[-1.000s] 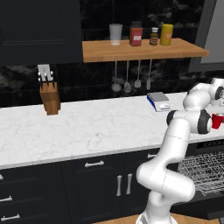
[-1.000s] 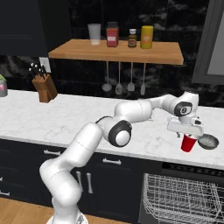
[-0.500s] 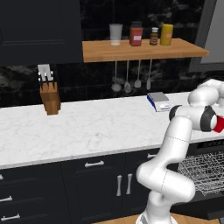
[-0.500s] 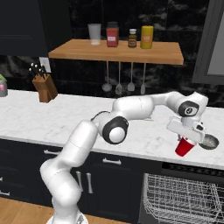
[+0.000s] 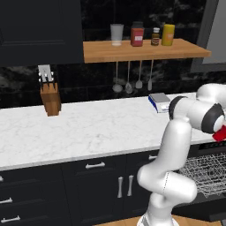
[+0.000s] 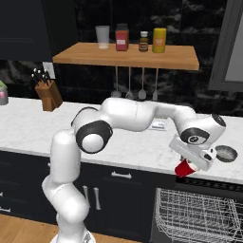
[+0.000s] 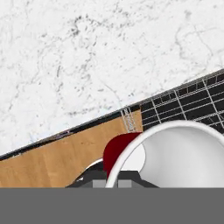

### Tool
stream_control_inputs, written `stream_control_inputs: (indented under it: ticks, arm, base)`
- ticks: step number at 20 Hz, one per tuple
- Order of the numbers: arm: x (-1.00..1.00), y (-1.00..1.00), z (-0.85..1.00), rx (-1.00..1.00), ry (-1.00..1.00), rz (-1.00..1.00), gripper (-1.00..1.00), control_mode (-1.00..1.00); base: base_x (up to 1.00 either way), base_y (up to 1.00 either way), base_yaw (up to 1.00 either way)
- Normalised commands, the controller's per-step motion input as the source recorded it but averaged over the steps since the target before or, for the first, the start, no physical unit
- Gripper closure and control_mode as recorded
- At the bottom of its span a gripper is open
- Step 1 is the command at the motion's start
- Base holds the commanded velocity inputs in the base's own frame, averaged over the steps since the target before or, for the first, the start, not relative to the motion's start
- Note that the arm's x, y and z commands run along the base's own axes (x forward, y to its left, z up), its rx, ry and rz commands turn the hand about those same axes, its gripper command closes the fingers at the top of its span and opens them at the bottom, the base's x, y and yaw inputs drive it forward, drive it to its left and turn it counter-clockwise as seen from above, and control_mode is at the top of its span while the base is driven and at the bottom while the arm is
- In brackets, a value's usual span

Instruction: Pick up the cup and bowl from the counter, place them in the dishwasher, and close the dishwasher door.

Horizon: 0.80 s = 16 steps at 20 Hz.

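Cup over the rack
Gripper [image 6: 190, 163] pinches the red cup [image 6: 184, 168], just past the counter [image 6: 142, 149] edge; dishwasher [image 6: 199, 213] rack sits right below, so next move's prob. down.

- The white Franka arm comes up off its base, bends hard at the elbow and reaches out sideways toward the right end of the scene.
- The wrist is rolled over, so the hand sits tilted, pointing down and outward.
- The gripper [image 6: 189, 167] is clamped on the cup [image 6: 184, 168], which hangs tilted under the hand.
- From the left base camera, the forearm covers most of the hand, with just a bit of red poking out.
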Motion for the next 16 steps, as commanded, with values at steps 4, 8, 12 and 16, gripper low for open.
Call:
stream_control_inputs:
  ticks: [4, 8, 12, 16]
  arm:
    - [-1.0, 0.34, -0.06, 0.0, -0.33, 0.16, 1.0, -1.0]
    - [-0.62, 0.08, -0.38, 0.08, -0.11, 0.32, 1.0, -1.0]
    - [-0.31, -0.01, -0.54, 0.16, 0.01, 0.32, 1.0, -1.0]
    - [-0.46, -0.16, -0.54, 0.13, 0.02, 0.28, 1.0, -1.0]
  base:
    - [0.0, 0.0, 0.0]
    - [0.0, 0.0, 0.0]
    - [0.0, 0.0, 0.0]
    - [0.0, 0.0, 0.0]
